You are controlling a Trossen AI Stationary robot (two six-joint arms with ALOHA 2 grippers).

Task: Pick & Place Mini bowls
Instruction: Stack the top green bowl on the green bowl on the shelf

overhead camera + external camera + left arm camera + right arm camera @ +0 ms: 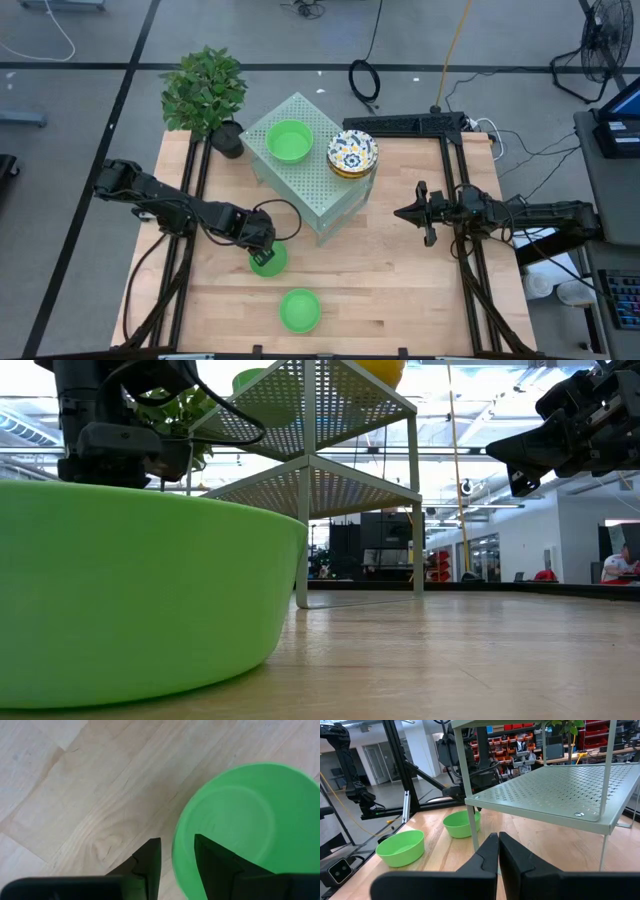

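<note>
On the bench (pixel 400 290), seen from above, the left gripper (pixel 266 259) stands over a green bowl (pixel 270 262) near the perforated box (pixel 305 165); a second green bowl (pixel 299 310) sits nearer the front edge, with open wood to the right. A third green bowl (pixel 289 141) and stacked floral bowls (pixel 352 152) rest atop the box.

Low view: one green bowl (pixel 140 590) fills the left.

Left wrist view: fingers (pixel 150 865) straddle the bowl rim (pixel 182 835), not yet closed on it.

Right wrist view: the right gripper (pixel 498 851) hovers, fingers closed, empty, beside the box shelf.

No legible text or labels anywhere
</note>
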